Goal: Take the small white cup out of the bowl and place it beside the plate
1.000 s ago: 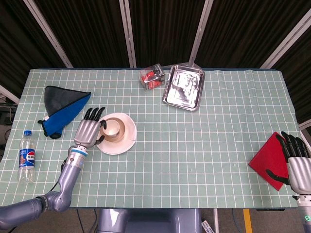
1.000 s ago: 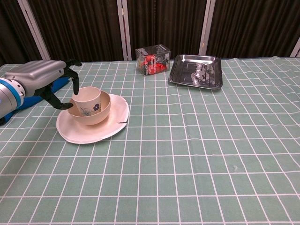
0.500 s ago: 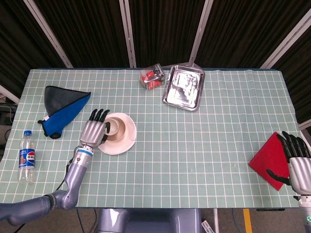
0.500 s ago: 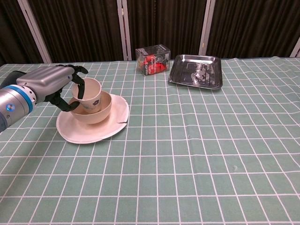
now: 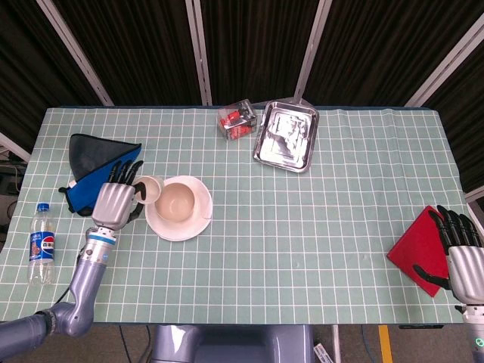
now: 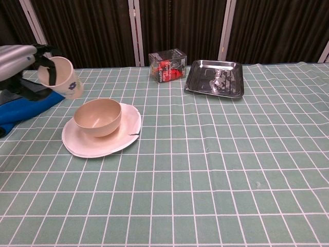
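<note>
White cup [image 6: 60, 77] is hanging tilted in our left hand [image 5: 115, 201], gripped at the rim, up left of the plate [image 5: 170, 228] and clear of the bowl [image 6: 97, 117]. We're aiming to level it, then lower beside the plate, avoiding the blue cloth [image 5: 94, 184]. Right hand [image 5: 463, 257] is holding nothing, fingers apart. One cup, one bowl, one plate.

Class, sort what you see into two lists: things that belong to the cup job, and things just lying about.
Job: cup, bowl, plate, left hand.
Lying about: bottle, blue cloth, clear box, metal tray, red cloth.
</note>
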`<state>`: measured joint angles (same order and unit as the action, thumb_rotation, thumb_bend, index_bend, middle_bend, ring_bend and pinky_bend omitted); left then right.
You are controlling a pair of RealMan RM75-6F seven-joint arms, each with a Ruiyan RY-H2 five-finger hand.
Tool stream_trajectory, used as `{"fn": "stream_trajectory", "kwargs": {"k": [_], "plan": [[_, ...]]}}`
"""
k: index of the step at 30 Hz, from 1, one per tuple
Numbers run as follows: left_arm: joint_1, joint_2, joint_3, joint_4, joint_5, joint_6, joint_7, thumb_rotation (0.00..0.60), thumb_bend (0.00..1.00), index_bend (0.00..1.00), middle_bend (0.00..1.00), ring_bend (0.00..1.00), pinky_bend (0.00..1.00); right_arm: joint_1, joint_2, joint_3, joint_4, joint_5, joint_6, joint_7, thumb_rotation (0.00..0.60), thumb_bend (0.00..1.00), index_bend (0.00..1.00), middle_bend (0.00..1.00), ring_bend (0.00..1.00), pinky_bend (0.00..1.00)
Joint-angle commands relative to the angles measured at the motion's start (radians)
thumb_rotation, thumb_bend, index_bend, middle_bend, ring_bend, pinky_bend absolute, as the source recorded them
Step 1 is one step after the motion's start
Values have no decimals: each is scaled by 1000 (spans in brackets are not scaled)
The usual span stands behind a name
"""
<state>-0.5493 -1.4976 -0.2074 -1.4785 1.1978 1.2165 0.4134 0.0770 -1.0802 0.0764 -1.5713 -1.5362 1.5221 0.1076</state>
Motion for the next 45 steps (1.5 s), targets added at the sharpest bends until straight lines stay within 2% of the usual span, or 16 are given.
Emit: {"fn": "stream_trajectory", "kwargs": {"k": [1,6,9,15,19,21,25,29,33,36,42,45], "plan": [[39,52,23,1,-12,1,-31,600,584,599,52,0,0,0,-1,-1,-2,-1,0,-4,600,36,38,0,0,0],[64,57,58,53,-58,-88,-135,600,585,591,46,0,0,-1,-4,-3,-7,-6,3,-19,600,36,38,0,0,0],[64,38,77,86,-56,-113,-141,600,584,589,38,0,0,-1,-4,-2,-8,-2,1,-22,600,37,38,0,0,0],[62,7,84,122,-64,-130,-133,600,586,577,25,0,0,-1,-2,1,-6,4,2,-17,600,37,39,0,0,0],[63,7,81,121,-69,-128,-129,600,582,525,5,0,0,-1,0,2,-7,6,0,-12,600,37,38,0,0,0],[64,9,80,117,-68,-125,-125,600,554,485,0,0,0,-1,0,2,-6,6,-1,-13,600,37,38,0,0,0],[68,17,81,109,-67,-119,-121,600,403,379,0,0,0,-1,0,1,-8,3,-1,-16,600,37,39,0,0,0],[76,29,83,95,-61,-110,-124,600,344,302,0,0,0,-2,1,0,-10,1,4,-17,600,36,38,0,0,0],[97,60,84,46,-33,-70,-149,600,309,241,0,0,0,-2,1,1,-9,1,3,-19,600,37,37,0,0,0],[140,103,90,-30,31,25,-191,600,286,202,0,0,0,-1,0,0,-8,3,-1,-21,600,37,36,0,0,0],[207,146,115,-90,123,153,-243,600,278,160,0,0,0,-1,-1,2,-4,3,0,-22,600,37,36,0,0,0],[243,160,130,-98,161,220,-248,600,262,105,0,0,0,0,-1,1,-2,2,-2,-21,600,36,36,0,0,0]]}}
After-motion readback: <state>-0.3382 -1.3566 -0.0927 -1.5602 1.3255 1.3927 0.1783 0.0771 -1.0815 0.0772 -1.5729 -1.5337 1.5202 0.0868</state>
